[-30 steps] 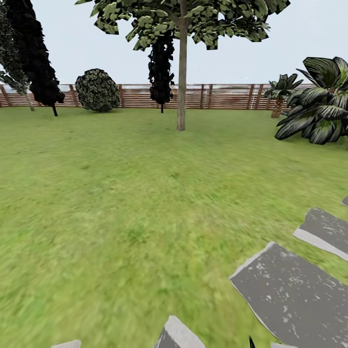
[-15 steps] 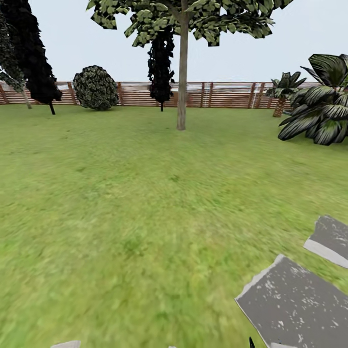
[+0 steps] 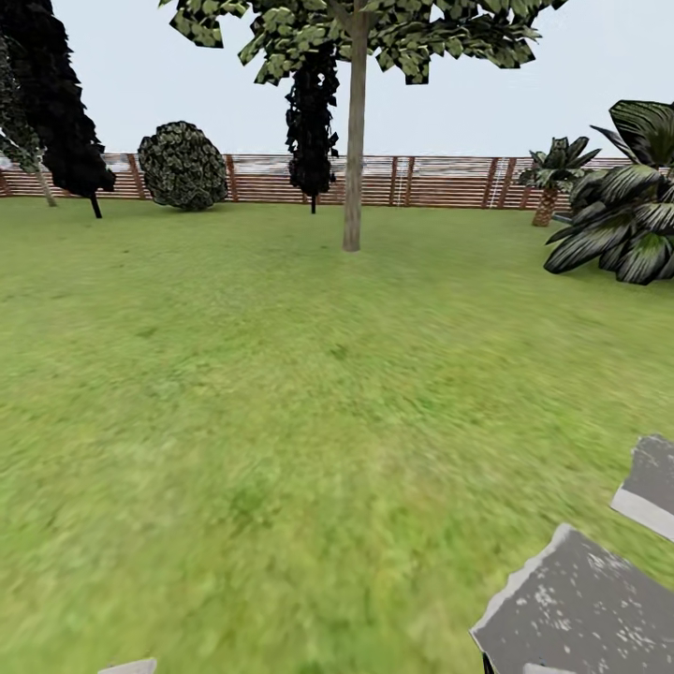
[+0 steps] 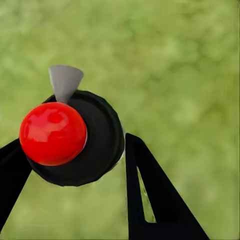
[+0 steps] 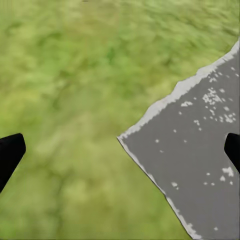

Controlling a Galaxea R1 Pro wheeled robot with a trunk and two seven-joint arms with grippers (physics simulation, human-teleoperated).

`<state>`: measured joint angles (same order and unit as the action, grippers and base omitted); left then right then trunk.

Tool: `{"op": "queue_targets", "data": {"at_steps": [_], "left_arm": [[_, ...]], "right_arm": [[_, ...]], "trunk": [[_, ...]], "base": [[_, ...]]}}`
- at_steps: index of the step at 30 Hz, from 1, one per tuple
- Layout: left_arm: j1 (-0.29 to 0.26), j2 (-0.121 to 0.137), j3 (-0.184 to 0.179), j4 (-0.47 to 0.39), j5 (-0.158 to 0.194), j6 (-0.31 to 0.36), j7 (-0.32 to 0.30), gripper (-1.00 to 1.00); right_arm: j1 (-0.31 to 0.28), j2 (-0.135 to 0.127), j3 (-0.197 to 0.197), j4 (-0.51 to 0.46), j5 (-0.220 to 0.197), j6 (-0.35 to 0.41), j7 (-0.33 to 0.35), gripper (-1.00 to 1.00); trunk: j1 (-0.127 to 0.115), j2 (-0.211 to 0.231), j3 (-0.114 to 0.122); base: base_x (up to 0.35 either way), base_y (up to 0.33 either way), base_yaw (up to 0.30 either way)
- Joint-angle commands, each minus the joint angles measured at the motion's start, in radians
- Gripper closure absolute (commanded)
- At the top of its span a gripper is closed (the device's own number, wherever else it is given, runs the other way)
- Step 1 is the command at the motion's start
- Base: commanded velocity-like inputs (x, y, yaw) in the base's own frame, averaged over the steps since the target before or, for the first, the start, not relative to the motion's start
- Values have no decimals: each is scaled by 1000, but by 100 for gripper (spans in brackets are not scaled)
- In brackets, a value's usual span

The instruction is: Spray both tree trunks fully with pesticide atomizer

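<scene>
The left pincer (image 4: 75, 165) grips the pesticide atomizer (image 4: 85, 142), its red knob (image 4: 52, 133) facing the camera, above grass. The right pincer (image 5: 120, 152) is spread wide with nothing between its fingers, over a grey paving slab (image 5: 200, 155). Ahead across the lawn (image 3: 281, 374), a tree trunk (image 3: 353, 159) stands before the fence (image 3: 449, 183).

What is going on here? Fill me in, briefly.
A two-armed wheeled robot is out on a green lawn ringed by a brown slatted wooden fence. Its left end effector is shut on the small dark pesticide atomizer with a red ball on top. The right end effector is open and holds nothing, over grass and a grey paving slab. A tall tree with a pale grey-brown trunk stands ahead, well out of reach; no spray specks show on it.
</scene>
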<state>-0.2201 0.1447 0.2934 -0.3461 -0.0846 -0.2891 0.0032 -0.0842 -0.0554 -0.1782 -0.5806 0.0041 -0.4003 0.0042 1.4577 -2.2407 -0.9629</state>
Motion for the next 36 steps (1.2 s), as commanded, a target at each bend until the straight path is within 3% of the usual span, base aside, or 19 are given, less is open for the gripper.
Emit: {"op": "queue_targets", "data": {"at_steps": [1, 36], "left_arm": [[-1, -1, 6, 1, -9, -4, 0, 100], [-1, 1, 6, -2, -9, -4, 0, 100]], "right_arm": [[0, 0, -1, 1, 0, -3, 0, -100], [-1, 0, -1, 1, 0, -3, 0, -100]], "trunk": [[0, 0, -1], [0, 0, -1]], "base": [[336, 0, 0], [336, 0, 0]]}}
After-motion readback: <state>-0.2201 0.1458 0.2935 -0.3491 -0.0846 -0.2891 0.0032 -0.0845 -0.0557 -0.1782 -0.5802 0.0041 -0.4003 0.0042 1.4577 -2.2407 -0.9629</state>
